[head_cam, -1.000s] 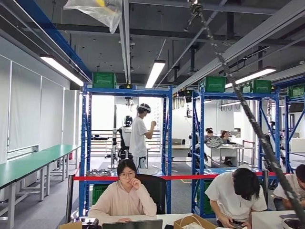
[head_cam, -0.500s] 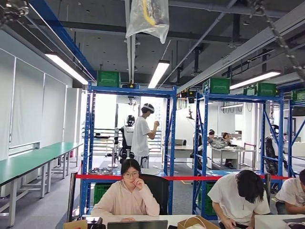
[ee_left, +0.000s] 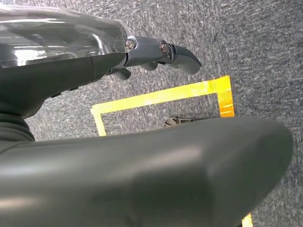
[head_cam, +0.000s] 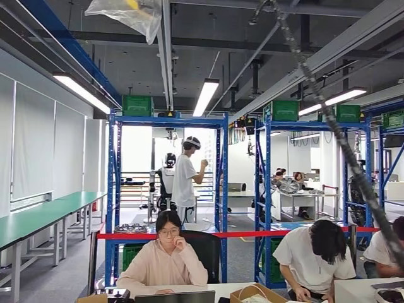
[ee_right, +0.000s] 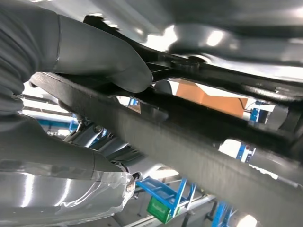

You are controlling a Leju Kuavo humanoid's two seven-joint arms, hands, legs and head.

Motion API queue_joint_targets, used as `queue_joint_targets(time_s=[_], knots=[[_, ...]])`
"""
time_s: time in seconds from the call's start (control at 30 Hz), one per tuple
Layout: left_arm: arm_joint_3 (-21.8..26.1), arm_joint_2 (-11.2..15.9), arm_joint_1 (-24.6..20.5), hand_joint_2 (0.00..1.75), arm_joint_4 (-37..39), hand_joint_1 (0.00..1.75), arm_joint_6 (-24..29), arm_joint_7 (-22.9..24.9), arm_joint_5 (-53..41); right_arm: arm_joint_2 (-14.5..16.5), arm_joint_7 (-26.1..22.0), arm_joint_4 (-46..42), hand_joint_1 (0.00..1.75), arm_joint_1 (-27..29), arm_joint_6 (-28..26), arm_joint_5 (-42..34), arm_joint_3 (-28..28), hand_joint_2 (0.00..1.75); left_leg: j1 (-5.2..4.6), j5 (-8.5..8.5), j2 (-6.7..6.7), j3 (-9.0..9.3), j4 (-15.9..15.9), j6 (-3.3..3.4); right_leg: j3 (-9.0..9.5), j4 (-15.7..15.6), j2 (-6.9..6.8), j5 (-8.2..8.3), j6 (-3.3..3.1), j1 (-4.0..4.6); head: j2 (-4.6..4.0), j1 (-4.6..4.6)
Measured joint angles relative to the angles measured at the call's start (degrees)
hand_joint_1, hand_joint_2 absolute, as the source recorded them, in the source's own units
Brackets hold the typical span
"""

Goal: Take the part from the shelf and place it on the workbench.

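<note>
In the right wrist view my right hand grips a dark, rough metal part; the grey thumb lies over one of its bars. The part's whole shape is cut off by the picture's edges. My left hand hangs over grey carpet with its fingers stretched out and the thick thumb apart from them, and it holds nothing. Straight ahead stands a blue shelf with round metal pieces on a low level. Long green workbenches run along the left wall.
A person sits at a desk close in front, and another bends over at the right. Red tape spans the shelves. A second blue shelf stands right. A cable and a plastic bag hang overhead. Yellow floor tape lies below my left hand.
The head camera swayed to one side and has come back, so the whole scene shifted and returned. The overhead bag and cable swung across the view.
</note>
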Motion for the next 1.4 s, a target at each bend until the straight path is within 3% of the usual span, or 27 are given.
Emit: queue_joint_targets(time_s=[0.03, 0.1, 0.13, 0.17, 0.2, 0.27, 0.33, 0.43, 0.5, 0.53, 0.63, 0.67, 0.7, 0.73, 0.8, 0.87, 0.97, 1.03, 1.13, 1.17, 1.2, 1.23, 1.33, 1.4], knots=[[-0.14, 0.00, 0.00, 1.75, 0.00, 0.00, 0.00, -0.01, 0.00, -0.04, -0.14, 0.10, 0.00, -0.01, -0.08, -0.02, 0.26, 0.00, -0.04, -1.43, 0.04, -0.95, 2.21, -0.02, 0.13, -0.27, -0.03, 0.12, -0.30, -0.08, 0.00, 0.01], [-0.31, 0.00, 0.01, 1.75, 0.00, 0.00, 0.04, 0.00, 0.00, -0.14, -0.34, 0.43, 0.00, 0.06, -0.21, -0.04, 0.65, 0.00, -0.18, -4.77, 0.06, -4.20, 9.35, -0.03, 0.17, -0.31, -0.04, 0.11, -0.58, 0.05, 0.00, 0.02], [-0.37, 0.00, 0.04, 1.75, 0.00, 0.00, 0.06, 0.01, 0.00, -0.21, -0.39, 0.60, 0.00, 0.17, -0.25, -0.05, 0.83, 0.00, -0.20, -5.67, 0.06, -5.62, 12.33, -0.08, 0.19, -0.30, -0.03, 0.09, -0.61, 0.11, 0.00, 0.02], [-0.44, 0.00, 0.07, 1.75, 0.00, 0.00, 0.06, 0.01, 0.00, -0.30, -0.45, 0.75, 0.00, 0.28, -0.26, -0.06, 0.99, 0.00, -0.20, -5.61, 0.06, -6.30, 13.65, -0.13, 0.22, -0.28, -0.02, 0.07, -0.63, 0.16, 0.00, 0.02], [-0.49, 0.00, 0.08, 1.75, 0.00, 0.00, 0.05, 0.01, 0.00, -0.38, -0.53, 0.85, 0.00, 0.37, -0.28, -0.06, 1.10, 0.00, -0.18, -4.48, 0.07, -5.92, 12.72, -0.16, 0.24, -0.24, 0.01, 0.05, -0.61, 0.16, 0.00, 0.02], [-0.56, 0.02, 0.00, 0.87, 0.00, 0.00, 0.05, 0.01, 0.00, -0.49, -0.71, 0.93, 0.00, 0.43, -0.39, -0.06, 1.20, 0.00, -0.13, -0.70, 0.09, -2.84, 6.10, -0.11, 0.22, 0.03, 0.12, -0.10, -0.40, 0.16, 0.00, 0.02], [-0.64, 0.04, -0.16, 0.00, 0.00, 0.00, 0.03, 0.01, 0.01, -0.65, -0.86, 0.99, 0.00, 0.40, -0.58, -0.09, 1.22, 0.00, -0.19, 1.28, 0.10, -0.16, 0.34, 0.12, -0.06, 0.56, 0.24, -0.34, 0.06, 0.34, 0.00, 0.02], [-0.89, 0.04, -0.18, 0.00, 0.00, 0.00, -0.07, 0.00, 0.03, -0.87, -1.25, 1.15, 0.00, 0.45, -0.75, -0.13, 1.24, 0.00, -0.47, 1.29, 0.08, 0.40, -0.94, 0.78, -0.30, 0.73, 0.27, -0.36, 0.73, 0.33, 0.00, 0.01], [-1.05, 0.04, -0.19, 0.00, 0.00, 0.00, -0.12, 0.01, 0.04, -0.97, -1.43, 1.20, 0.00, 0.43, -0.78, -0.14, 1.24, 0.00, -0.37, 1.49, 0.11, 0.51, -1.13, 1.37, -0.61, 1.82, 0.17, -1.35, 1.31, 0.17, 0.00, 0.01], [-1.09, 0.04, -0.26, 0.00, 0.00, 0.00, -0.13, 0.02, 0.04, -1.04, -1.48, 1.20, 0.00, 0.41, -0.79, -0.15, 1.24, 0.00, -0.26, 1.56, 0.13, 0.58, -1.21, 1.61, -1.40, 3.86, 0.10, -2.71, 1.64, 0.06, 0.00, 0.00], [-1.15, 0.04, -0.35, 0.00, 0.00, 0.00, -0.13, 0.07, 0.04, -1.28, -1.85, 1.30, 0.00, 0.62, -0.84, -0.15, 1.26, 0.00, -0.24, 1.55, 0.14, 0.64, -1.21, 1.86, -5.98, 14.55, -0.01, -7.70, 2.26, -0.29, 0.00, -0.01], [-1.17, 0.04, -0.32, 0.00, 0.00, 0.00, -0.16, 0.09, 0.05, -1.38, -2.16, 1.35, 0.00, 0.76, -0.92, -0.15, 1.28, 0.00, -0.24, 1.55, 0.13, 0.65, -1.21, 1.86, -6.89, 16.57, -0.01, -8.11, 2.34, -0.36, 0.00, -0.01], [-1.20, 0.04, -0.30, 0.00, 0.00, 0.00, -0.21, 0.10, 0.05, -1.50, -2.70, 1.39, 0.00, 0.85, -1.12, -0.16, 1.29, 0.00, -0.24, 1.54, 0.10, 0.68, -1.21, 1.85, -6.79, 16.41, -0.02, -7.45, 2.36, -0.40, 0.00, -0.01], [-1.24, 0.04, -0.30, 0.00, 0.00, 0.00, -0.28, 0.10, 0.07, -1.65, -3.46, 1.38, 0.00, 0.88, -1.43, -0.22, 1.28, 0.00, -0.24, 1.52, 0.07, 0.76, -1.20, 1.82, -5.66, 14.05, -0.02, -5.87, 2.29, -0.42, 0.00, -0.01], [-1.33, 0.04, -0.31, 0.00, 0.00, 0.00, -0.42, 0.09, 0.09, -2.05, -6.25, 1.19, 0.00, 0.81, -2.78, -0.76, 1.08, 0.00, -0.31, 1.39, 0.02, 0.95, -1.21, 1.62, -1.70, 6.07, 0.00, -2.22, 2.01, -0.32, 0.00, -0.01], [-1.40, 0.04, -0.31, 0.00, 0.00, 0.00, -0.53, 0.08, 0.10, -2.69, -11.46, 0.56, 0.00, 0.95, -5.14, -2.25, 0.49, 0.00, -0.40, 1.30, 0.02, 1.05, -1.28, 1.27, 0.70, 1.11, 0.05, -0.88, 1.61, -0.05, 0.00, 0.01], [-1.49, 0.05, -0.16, 0.00, 0.00, 0.00, -0.86, 0.06, 0.12, -4.50, -21.12, -1.57, 0.00, 2.01, -8.58, -5.47, -1.28, 0.00, -0.26, 1.26, 0.03, 1.20, -1.59, 0.53, 1.09, 0.16, -0.04, -0.89, 0.76, 0.12, 0.00, 0.03], [-1.52, 0.10, -0.03, 0.00, 0.00, 0.00, -1.04, 0.05, 0.14, -5.88, -25.66, -3.65, 0.00, 2.70, -9.73, -7.27, -2.81, 0.00, -0.24, -0.41, 0.06, 0.51, 0.28, 0.27, 1.35, -0.39, -0.18, -0.58, -0.06, -0.05, 0.00, 0.03], [-1.53, 0.25, 0.13, 0.00, 0.00, 0.00, -1.08, 0.01, 0.15, -7.96, -29.17, -7.58, 0.00, 4.41, -9.86, -8.36, -4.89, 0.00, -0.32, -5.38, 0.09, -3.75, 10.14, 0.29, 1.44, -0.54, -0.23, -0.50, -0.54, 0.07, 0.00, 0.04], [-1.53, 0.30, 0.21, 0.00, 0.00, 0.00, -1.09, -0.03, 0.15, -8.69, -29.89, -9.14, 0.00, 5.28, -9.88, -8.60, -5.58, 0.00, -0.34, -6.08, 0.09, -4.91, 12.68, 0.27, 1.46, -0.53, -0.23, -0.51, -0.55, 0.15, 0.00, 0.04], [-1.52, 0.34, 0.31, 0.00, 0.00, 0.00, -1.10, -0.08, 0.15, -9.39, -30.61, -10.92, 0.00, 6.24, -10.04, -9.10, -6.31, 0.00, -0.35, -5.74, 0.09, -5.22, 13.35, 0.27, 1.48, -0.51, -0.22, -0.52, -0.56, 0.19, 0.00, 0.04], [-1.48, 0.37, 0.39, 0.00, 0.00, 0.00, -1.13, -0.15, 0.16, -10.07, -31.55, -13.08, 0.00, 7.35, -10.35, -10.40, -7.16, 0.00, -0.35, -4.39, 0.10, -4.49, 11.78, 0.30, 1.53, -0.49, -0.19, -0.56, -0.51, 0.20, 0.00, 0.04], [-1.15, 0.46, 0.43, 0.00, 0.00, 0.00, -1.33, -0.41, 0.17, -11.40, -37.66, -22.76, 0.00, 12.12, -9.53, -22.95, -11.32, 0.00, -0.39, 0.41, 0.08, 0.28, 1.64, 0.54, 1.56, -0.13, -0.15, -0.90, 0.00, 0.39, 0.00, 0.03], [-0.81, 0.48, 0.49, 0.00, 0.00, 0.00, -1.43, -0.49, 0.17, -11.01, -42.93, -30.98, 0.00, 16.47, -4.97, -35.76, -15.47, 0.00, -0.54, 0.77, 0.02, 1.49, -1.14, 0.81, 1.34, 0.10, -0.20, -1.00, 0.44, 0.56, 0.00, 0.03]])
